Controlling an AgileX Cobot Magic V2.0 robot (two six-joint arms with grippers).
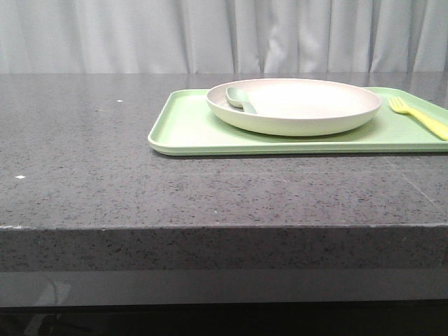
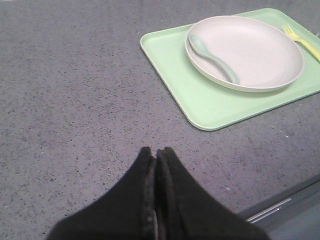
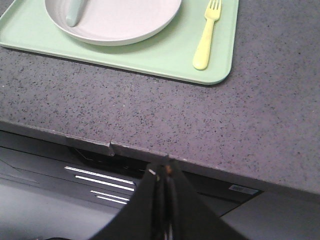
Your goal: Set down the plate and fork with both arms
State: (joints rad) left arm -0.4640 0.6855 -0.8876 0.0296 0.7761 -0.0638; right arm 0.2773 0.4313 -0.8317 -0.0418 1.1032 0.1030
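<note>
The left gripper has its two black fingers pressed together with nothing between them, hanging over bare countertop well short of the tray. The right gripper is likewise closed and empty, its tips over the front edge of the counter, with the tray's near right corner some way beyond.

No readable writing shows on any item. A small pale sticker sits on the dark ledge below the counter edge in the right wrist view, but its print is too small to make out.

The surface is a dark grey speckled stone countertop with a thick front edge; a few white flecks dot it. Behind it hangs a pale grey pleated curtain. Below the counter edge the right wrist view shows dark metal with bright slots.

The light-green tray lies flat on the right half of the counter. The plate rests on the tray, and a grey-green spoon lies inside it against its left rim. The fork lies on the tray just right of the plate, apart from it, tines pointing away from the robot.

In the front view the tray's right end and the fork's handle are cut off by the frame, and neither arm shows there.
</note>
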